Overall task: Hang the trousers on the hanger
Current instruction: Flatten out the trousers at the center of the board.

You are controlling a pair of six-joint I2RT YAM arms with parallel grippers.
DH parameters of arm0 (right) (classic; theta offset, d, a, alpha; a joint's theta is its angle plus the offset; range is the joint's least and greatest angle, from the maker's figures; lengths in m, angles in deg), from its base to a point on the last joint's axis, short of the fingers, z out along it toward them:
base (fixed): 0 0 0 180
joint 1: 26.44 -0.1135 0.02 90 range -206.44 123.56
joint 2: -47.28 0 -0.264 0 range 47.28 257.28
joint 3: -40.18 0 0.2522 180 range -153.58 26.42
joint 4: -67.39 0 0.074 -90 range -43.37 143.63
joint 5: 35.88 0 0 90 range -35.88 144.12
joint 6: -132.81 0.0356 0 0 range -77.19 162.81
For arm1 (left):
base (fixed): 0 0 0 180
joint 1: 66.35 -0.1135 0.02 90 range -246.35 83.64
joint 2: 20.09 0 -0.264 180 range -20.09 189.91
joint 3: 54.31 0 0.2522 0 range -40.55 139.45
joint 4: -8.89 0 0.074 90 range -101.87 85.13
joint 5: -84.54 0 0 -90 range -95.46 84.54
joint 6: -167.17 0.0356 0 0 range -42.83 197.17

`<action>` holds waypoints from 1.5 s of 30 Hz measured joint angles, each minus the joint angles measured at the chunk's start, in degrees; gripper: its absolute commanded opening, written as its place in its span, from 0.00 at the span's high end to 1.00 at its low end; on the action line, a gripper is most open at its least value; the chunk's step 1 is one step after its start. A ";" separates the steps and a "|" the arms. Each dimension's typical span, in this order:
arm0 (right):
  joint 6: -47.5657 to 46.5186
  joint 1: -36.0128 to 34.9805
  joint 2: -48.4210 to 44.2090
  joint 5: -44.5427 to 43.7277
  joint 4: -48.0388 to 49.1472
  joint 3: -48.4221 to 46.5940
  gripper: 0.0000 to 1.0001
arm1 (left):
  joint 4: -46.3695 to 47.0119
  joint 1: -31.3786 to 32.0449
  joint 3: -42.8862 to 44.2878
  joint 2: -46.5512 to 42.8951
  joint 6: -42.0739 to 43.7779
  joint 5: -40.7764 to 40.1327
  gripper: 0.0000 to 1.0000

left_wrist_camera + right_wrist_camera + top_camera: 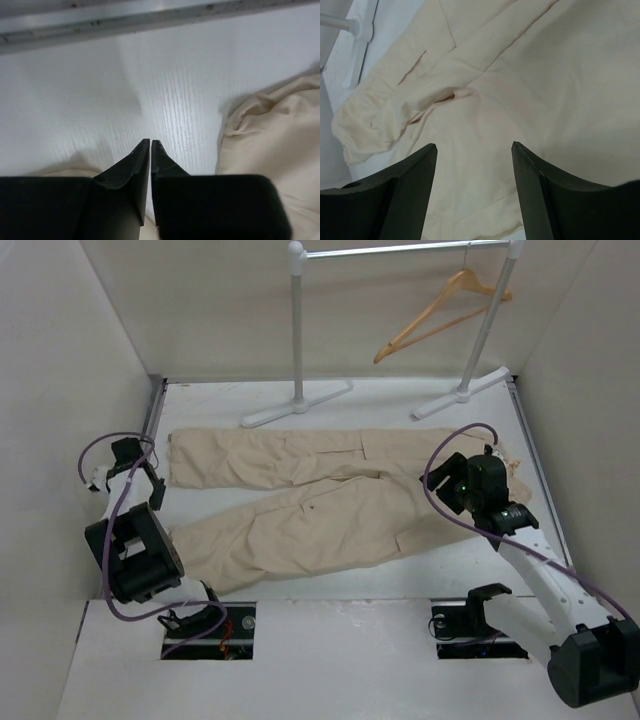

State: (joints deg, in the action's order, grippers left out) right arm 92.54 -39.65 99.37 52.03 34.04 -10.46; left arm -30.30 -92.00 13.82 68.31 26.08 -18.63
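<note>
The beige trousers [320, 500] lie flat on the white table, waist to the right and both legs running left. The wooden hanger [440, 315] hangs by its hook from the white rack's top bar at the back right, empty. My left gripper [148, 472] is near the leg cuffs at the left; in its wrist view the gripper [150, 141] is shut on nothing over bare table, with trouser fabric [280, 145] to its right. My right gripper [470, 490] hovers over the waist end; it [474, 145] is open with only trouser cloth [520, 75] below.
The white garment rack [298, 340] stands at the back with two feet on the table, one foot showing in the right wrist view [360, 30]. A metal rail [150, 20] runs along the table edge. White walls enclose left, back and right.
</note>
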 measured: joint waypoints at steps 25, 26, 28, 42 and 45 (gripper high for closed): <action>-3.45 -4.31 -0.90 3.76 0.26 5.16 0.58 | 15.32 5.97 0.31 9.33 -3.26 10.99 1.00; -3.43 -3.98 -0.90 3.87 0.31 5.55 0.58 | 15.17 5.92 0.28 9.09 -3.21 10.54 1.00; -3.41 -3.08 -0.70 4.07 0.22 6.03 0.58 | 14.27 5.75 -0.09 7.87 -3.06 8.92 1.00; -4.57 -1.84 5.01 4.72 0.76 5.18 0.33 | 3.76 3.04 -3.48 -4.57 -1.73 -0.24 0.57; -4.87 -1.86 6.14 5.01 0.76 4.15 0.39 | 2.29 1.95 -3.78 -5.29 -1.49 -0.33 0.60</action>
State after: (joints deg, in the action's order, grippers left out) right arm 87.67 -41.51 105.51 57.04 34.80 -6.31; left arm -28.01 -90.06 10.04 63.02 24.60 -18.96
